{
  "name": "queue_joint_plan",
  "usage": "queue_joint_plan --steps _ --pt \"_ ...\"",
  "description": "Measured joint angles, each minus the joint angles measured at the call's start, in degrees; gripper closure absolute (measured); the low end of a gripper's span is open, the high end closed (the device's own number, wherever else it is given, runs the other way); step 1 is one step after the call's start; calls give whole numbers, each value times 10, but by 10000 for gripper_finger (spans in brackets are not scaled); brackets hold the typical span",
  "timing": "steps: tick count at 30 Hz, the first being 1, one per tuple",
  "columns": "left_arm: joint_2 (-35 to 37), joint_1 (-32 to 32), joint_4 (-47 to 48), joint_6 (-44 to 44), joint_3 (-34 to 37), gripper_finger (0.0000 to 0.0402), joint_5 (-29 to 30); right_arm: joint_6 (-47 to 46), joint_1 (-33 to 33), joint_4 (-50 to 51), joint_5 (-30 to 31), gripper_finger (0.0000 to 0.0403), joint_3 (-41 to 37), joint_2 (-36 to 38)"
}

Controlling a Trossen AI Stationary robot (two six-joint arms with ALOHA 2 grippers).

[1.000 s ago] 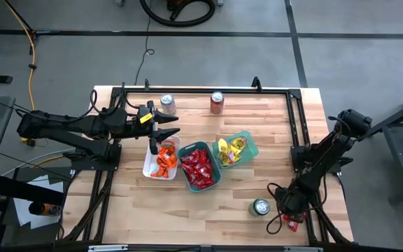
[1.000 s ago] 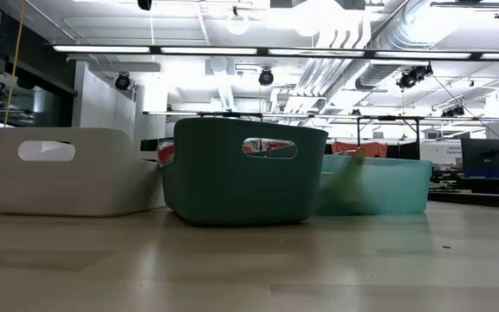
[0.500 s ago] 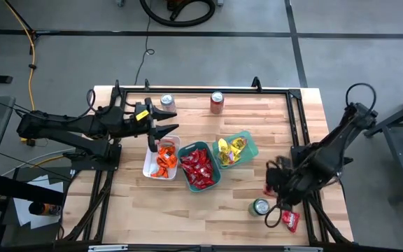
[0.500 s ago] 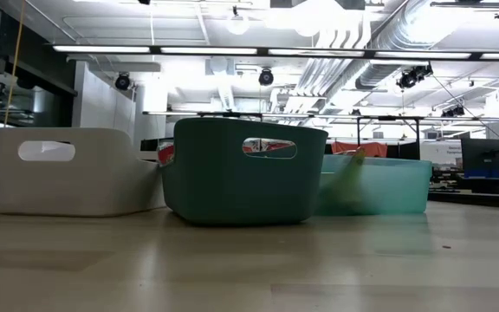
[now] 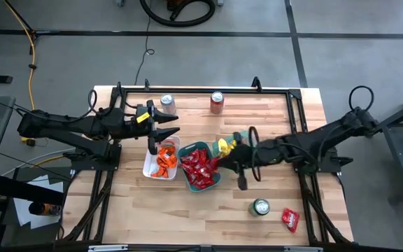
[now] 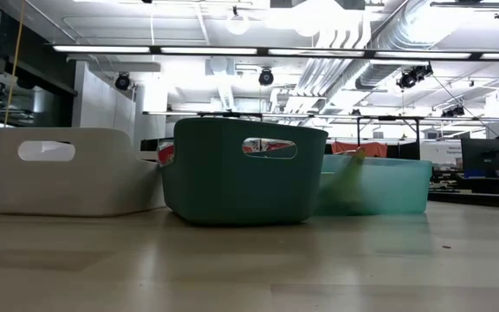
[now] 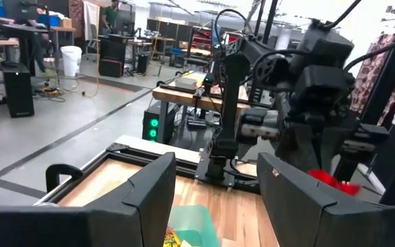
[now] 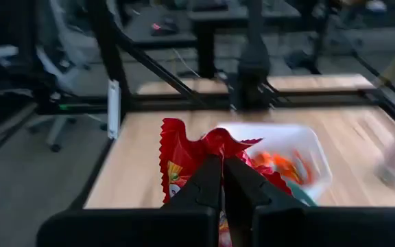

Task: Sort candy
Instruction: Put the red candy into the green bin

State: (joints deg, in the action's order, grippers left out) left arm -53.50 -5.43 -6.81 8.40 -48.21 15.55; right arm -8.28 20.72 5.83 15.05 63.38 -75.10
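Right arm has swung from the table's near-right corner in toward the trays; right gripper (image 5: 231, 162) now sits by the right rim of the dark teal tray (image 5: 217, 181), jaws pinched fully together on a red candy packet (image 8: 184, 161), seen crumpled between the fingers in the right wrist view. Left gripper (image 5: 165, 129) hasn't shifted, hovering over the far end of the white tray (image 5: 147, 170) with jaws parted and nothing in them. Sorted so far: orange candy (image 5: 165, 158) in white, red candy (image 5: 197, 166) in dark teal, yellow candy (image 5: 228, 150) in the light teal tray (image 5: 251, 147). To do this step well, carry the packet over the red pile's middle before letting go, low enough that it can't flutter over the rim into the yellow tray touching alongside. One more red packet (image 5: 290, 219) lies near the front-right table edge, beside a green can (image 5: 260, 206). Open wood in front of the trays gives room to retreat; watch the can on return.
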Motion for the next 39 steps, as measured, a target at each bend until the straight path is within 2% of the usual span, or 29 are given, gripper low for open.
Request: queue_joint_plan --steps 3,9,15,19,23,32,36,39 --pt "0 0 0 0 0 211 0 14 -25 -45 -49 402 -2 -22" --pt "0 0 -4 0 0 211 0 26 -39 -77 -92 403 -2 -43" --pt "0 0 -4 0 0 211 0 33 -55 -102 -92 403 -2 -49" --pt "0 0 -3 0 0 211 0 33 -77 -169 -99 403 -1 -81" --pt "0 0 0 0 0 211 0 32 -88 -194 -136 403 -1 -130" --pt "0 0 1 -1 0 211 0 -7 -88 -188 -141 403 -1 -224" --pt "0 0 1 0 0 211 0 -38 -88 -189 -140 400 -1 -245" --pt "0 0 1 0 0 211 0 -56 -88 -185 -140 383 -1 -252"
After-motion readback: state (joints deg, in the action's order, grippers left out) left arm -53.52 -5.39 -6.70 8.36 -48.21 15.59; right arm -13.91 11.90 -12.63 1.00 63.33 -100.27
